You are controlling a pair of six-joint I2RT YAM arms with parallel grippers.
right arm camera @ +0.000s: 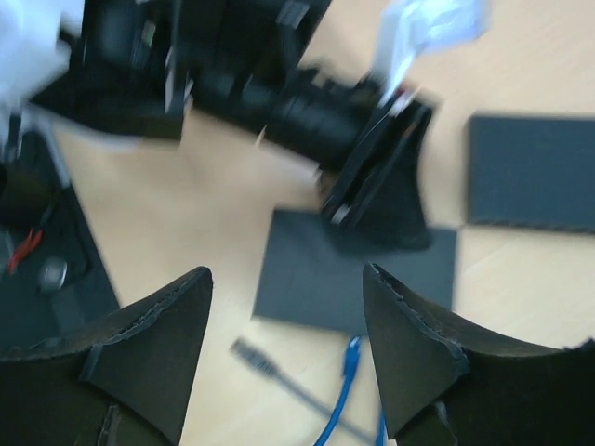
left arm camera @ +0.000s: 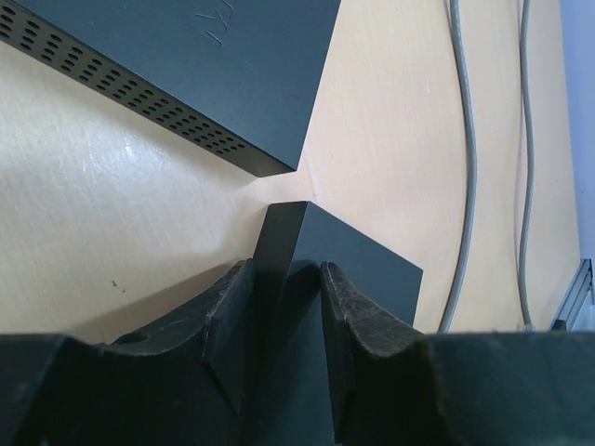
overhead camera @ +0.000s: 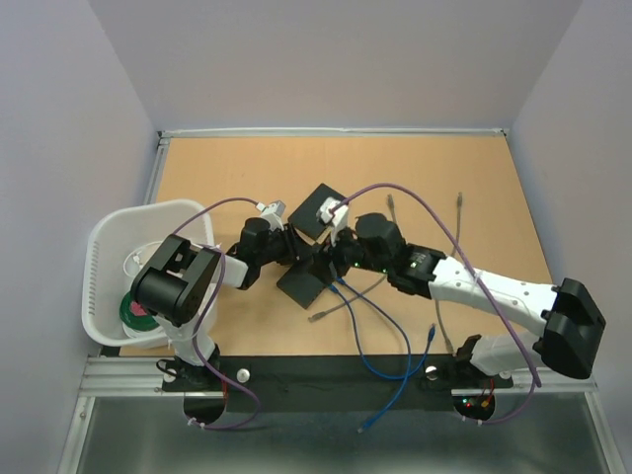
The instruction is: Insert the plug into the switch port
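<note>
**Q:** What surface and room does the overhead view record?

**A:** A light wooden tabletop (overhead camera: 474,188) bordered by a thin metal frame (overhead camera: 336,130). Plain pale lilac walls (overhead camera: 346,59) close it in on three sides. A black rail (overhead camera: 326,380) along the near edge carries both arm bases. A white basket (overhead camera: 99,247) stands at the table's left edge.

**Q:** Where does the task hardware lie?

**A:** At mid-table. A flat black switch (overhead camera: 301,286) rests on the wood. A second switch (overhead camera: 314,202) lies just beyond it and apart from it; the left wrist view shows its vented side wall. The blue plug (right arm camera: 351,351) lies on the wood just beside one edge of the switch, but blur hides whether the two touch. Its blue cable (overhead camera: 390,341) trails back toward the rail. Loose grey cables (overhead camera: 459,212) lie on the bare wood to the right.

**Q:** How do the end effectors stand?

**A:** The left gripper (left arm camera: 284,274) is drawn narrow, with both fingers pinching a corner of the switch. The right gripper (right arm camera: 286,274) hangs over the switch with its fingers spread wide and holds nothing. In the right wrist view the blue plug shows low between the two fingers.
</note>
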